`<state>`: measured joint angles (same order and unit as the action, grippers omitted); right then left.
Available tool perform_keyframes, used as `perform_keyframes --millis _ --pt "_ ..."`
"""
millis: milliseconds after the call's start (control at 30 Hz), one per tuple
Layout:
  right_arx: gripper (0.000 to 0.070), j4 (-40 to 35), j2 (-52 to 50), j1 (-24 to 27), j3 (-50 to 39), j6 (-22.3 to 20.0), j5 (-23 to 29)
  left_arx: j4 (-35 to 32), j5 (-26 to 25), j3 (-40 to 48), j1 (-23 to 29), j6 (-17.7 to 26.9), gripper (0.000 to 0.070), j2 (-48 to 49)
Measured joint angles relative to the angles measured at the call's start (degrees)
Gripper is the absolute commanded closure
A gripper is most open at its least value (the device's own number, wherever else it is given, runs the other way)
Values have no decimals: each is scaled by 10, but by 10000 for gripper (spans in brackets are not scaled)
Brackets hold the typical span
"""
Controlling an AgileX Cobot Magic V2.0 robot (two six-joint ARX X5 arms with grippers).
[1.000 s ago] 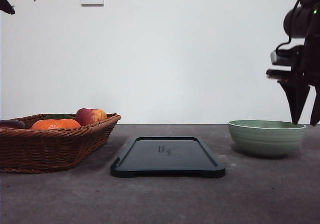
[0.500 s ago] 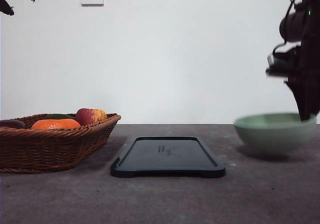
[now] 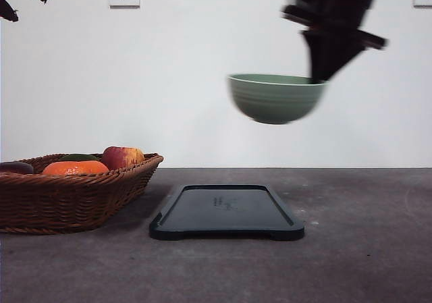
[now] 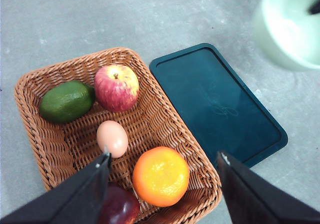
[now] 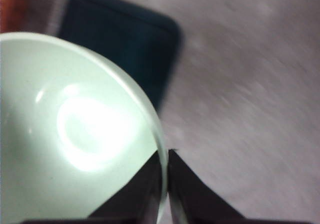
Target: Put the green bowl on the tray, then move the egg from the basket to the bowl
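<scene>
- Gripping the green bowl (image 3: 275,98) by its rim alone, right gripper (image 5: 164,156) hangs above the tray (image 3: 227,212).
- Risk: thin pinch may slip, dropping the bowl.
- Left gripper (image 4: 162,161): jaws spread, empty, above the tray-side basket (image 4: 165,129).

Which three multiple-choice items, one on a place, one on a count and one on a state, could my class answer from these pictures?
1. Where is the pale sage-green round ceramic bowl?
A. In the air above the glossy near-black rectangular tray
B. Resting on the tray
C. Inside the brown woven wicker basket

2. How many eggs lie in the basket?
A. None
B. One
C. Three

3. How is the right hand?
A. Wide open
B. Shut on the bowl's rim
C. Shut on an apple

Answers:
1 A: the front view shows the bowl clear of the table, above the tray.
2 B: the left wrist view shows a single pale egg among the fruit.
3 B: the right wrist view shows its fingers pinching the rim.
</scene>
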<state>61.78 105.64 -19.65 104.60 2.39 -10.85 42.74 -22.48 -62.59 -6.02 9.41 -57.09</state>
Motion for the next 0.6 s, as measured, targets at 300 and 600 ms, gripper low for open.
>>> perform_keyframes --millis 300,600 --pt "700 -57 74 -67 2 13 3 0 0 0 0 0 268 0" --pt "700 -64 125 -66 2 24 6 0 0 0 0 0 268 0"
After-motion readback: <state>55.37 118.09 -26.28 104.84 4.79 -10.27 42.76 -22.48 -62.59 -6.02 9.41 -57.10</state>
